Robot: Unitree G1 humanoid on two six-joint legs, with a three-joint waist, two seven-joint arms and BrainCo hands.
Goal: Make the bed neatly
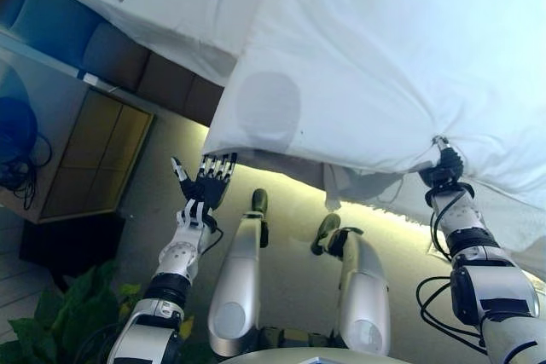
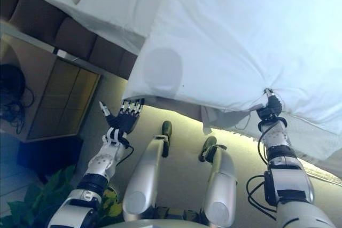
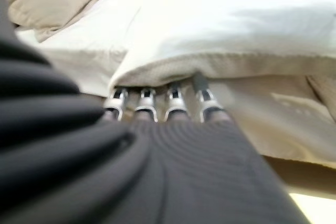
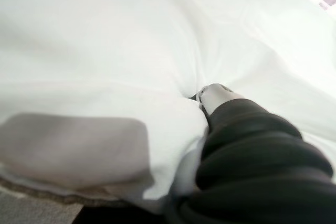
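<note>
Right hand point(image 1: 445, 164) pinches duvet point(image 1: 384, 57); left hand point(image 1: 207, 180) fingers straight.

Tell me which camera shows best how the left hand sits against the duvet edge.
The left wrist view: the left hand has straight fingers whose tips disappear under the edge of the white duvet. Both eye views show that hand from behind, open, at the duvet's corner. The right wrist view does not show it.
</note>
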